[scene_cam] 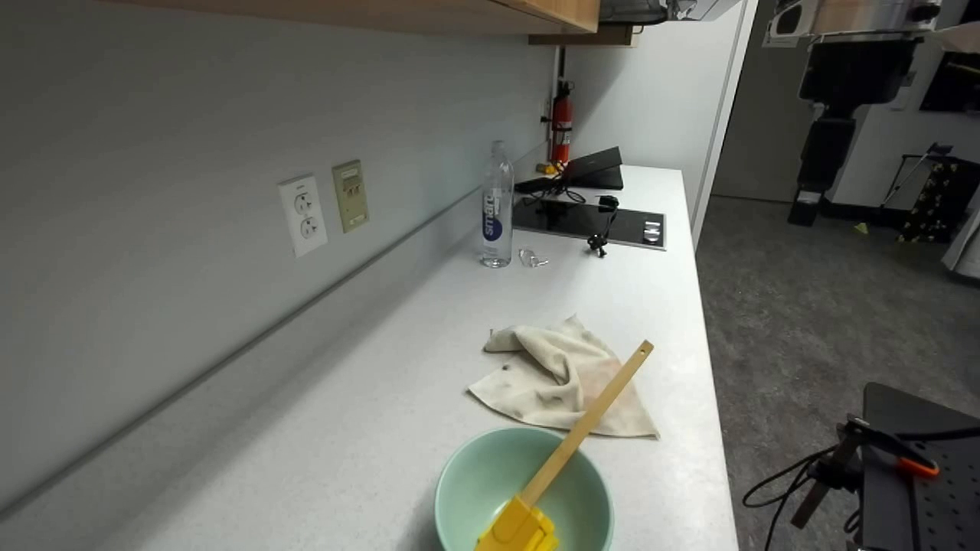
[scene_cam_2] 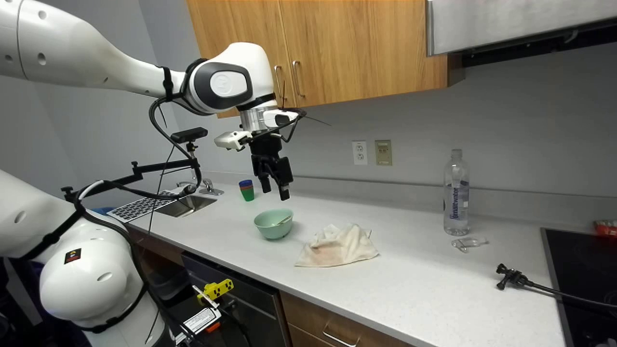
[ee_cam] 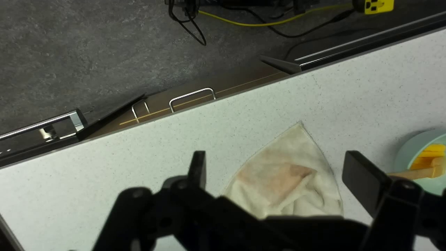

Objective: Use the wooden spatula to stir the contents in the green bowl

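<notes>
in an exterior view, the wooden spatula (scene_cam: pixel 576 440) leans across the rim of the green bowl (scene_cam: pixel 459 497), its handle (scene_cam: pixel 602 405) reaching out over a crumpled cloth (scene_cam: pixel 536 386). push that handle off-centre and you could swivel the spatula or tip the bowl, which nothing visible braces.

in an exterior view, your gripper (scene_cam_2: pixel 275 193) hangs unladen above the counter (scene_cam_2: pixel 400 274). little of the spatula shows at this angle; aim from here alone and you may misjudge the reach.

in the wrist view, the fingers (ee_cam: pixel 364 183) stand wide apart with nothing gripped, cloth beneath the gap, the handle partly hidden behind one of them. drop straight down and you would likely pinch cloth, or knock the handle and flick yellow pieces (ee_cam: pixel 430 154) from the bowl.
</notes>
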`<state>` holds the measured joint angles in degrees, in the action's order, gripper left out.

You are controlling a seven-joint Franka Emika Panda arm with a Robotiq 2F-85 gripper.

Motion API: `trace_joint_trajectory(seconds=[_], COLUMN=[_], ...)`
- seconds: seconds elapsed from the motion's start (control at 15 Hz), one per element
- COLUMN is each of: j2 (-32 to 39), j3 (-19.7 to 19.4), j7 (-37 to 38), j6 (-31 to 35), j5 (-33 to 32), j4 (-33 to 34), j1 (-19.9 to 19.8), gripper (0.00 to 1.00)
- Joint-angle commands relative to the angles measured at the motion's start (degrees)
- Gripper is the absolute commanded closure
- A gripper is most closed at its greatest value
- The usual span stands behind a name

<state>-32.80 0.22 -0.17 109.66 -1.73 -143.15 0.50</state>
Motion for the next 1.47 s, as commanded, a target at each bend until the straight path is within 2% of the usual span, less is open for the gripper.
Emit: trace_joint_trajectory(seconds=[0.0,0.93,1.4], j2=[0.02,0.23,2.69], j3=[0.07,0.32,1.98], j7=[-0.02,-0.48,-3.06], j6=[-0.13,0.14,2.81], j5=[0.05,0.16,0.37], j4=[0.11,0.02,-0.51], j1=[-0.07,0.41,3.05], gripper=[0.00,0.00,0.00])
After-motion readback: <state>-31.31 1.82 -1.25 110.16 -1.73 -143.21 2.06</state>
